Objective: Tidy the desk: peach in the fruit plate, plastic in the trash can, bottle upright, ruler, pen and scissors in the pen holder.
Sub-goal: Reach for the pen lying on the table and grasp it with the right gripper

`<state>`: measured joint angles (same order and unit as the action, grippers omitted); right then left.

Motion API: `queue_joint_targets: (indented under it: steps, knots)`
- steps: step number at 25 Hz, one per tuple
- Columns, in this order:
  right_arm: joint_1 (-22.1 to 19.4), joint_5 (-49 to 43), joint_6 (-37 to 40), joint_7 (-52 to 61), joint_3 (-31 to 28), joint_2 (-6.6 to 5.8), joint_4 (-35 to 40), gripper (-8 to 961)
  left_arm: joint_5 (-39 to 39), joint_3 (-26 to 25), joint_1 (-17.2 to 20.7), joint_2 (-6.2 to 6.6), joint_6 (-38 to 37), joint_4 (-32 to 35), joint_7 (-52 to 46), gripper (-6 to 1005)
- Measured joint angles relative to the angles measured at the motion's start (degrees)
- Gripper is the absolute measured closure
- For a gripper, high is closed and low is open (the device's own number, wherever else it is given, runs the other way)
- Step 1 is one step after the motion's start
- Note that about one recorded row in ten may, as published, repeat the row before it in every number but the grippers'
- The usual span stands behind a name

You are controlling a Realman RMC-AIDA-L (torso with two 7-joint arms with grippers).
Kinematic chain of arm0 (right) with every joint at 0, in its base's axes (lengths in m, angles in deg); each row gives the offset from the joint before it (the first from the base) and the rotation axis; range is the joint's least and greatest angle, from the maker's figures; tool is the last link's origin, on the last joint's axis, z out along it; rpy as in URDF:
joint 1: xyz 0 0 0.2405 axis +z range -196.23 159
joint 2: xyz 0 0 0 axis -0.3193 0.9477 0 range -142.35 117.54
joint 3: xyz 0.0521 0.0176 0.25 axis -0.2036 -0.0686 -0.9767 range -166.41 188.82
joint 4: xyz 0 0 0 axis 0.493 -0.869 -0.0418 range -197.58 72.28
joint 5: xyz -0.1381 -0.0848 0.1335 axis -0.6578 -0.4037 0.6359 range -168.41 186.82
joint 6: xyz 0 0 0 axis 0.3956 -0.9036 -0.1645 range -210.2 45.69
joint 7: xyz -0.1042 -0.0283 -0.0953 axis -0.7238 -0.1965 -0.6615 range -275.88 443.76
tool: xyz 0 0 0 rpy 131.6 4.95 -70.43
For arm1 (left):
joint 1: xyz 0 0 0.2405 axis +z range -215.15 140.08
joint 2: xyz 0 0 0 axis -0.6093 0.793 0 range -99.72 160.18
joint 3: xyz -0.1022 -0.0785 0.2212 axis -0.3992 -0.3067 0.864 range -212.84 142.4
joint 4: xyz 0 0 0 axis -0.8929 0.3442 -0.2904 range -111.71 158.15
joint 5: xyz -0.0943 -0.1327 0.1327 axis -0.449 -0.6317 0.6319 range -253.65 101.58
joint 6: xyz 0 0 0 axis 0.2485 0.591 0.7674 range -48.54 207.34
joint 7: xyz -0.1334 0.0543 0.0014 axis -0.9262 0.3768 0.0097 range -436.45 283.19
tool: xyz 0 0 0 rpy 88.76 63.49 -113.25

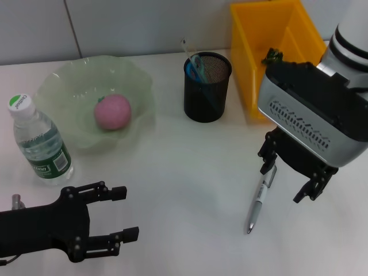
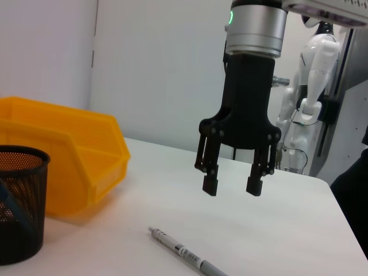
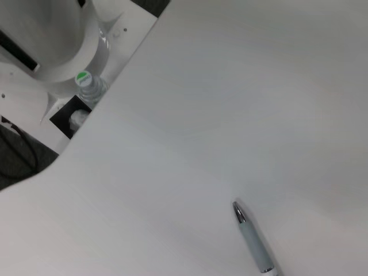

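Item: pen [image 1: 257, 202], flat near the surface's [image 1: 190, 172] right front edge; right gripper [image 1: 292, 172] above it, fingers apart. Left gripper [image 1: 118, 215] idle at the front-left corner, fingers apart. We judge a mid-barrel grasp suits, lowering squarely before closing.

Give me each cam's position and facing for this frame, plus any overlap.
Head: on the robot's head, looking forward and down at the table; shows left hand and right hand, both open.
Left wrist: low, looking across the table at the right hand hanging open above the pen; own fingers unseen.
Right wrist: looks down at the pen; own fingers unseen.
Shared: all three see the pen.
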<state>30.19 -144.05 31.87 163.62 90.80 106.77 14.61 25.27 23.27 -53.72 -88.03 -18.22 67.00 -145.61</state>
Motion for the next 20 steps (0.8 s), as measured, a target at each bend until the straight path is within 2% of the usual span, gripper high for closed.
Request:
queue_joint_targets:
  steps: [20]
  knots:
    - [-1.25, -0.52, -5.89, -8.09, 1.55, -0.06, -4.76, 271, -0.47, -0.04, -0.08, -0.25, 1.7, 1.05, -1.76, 216]
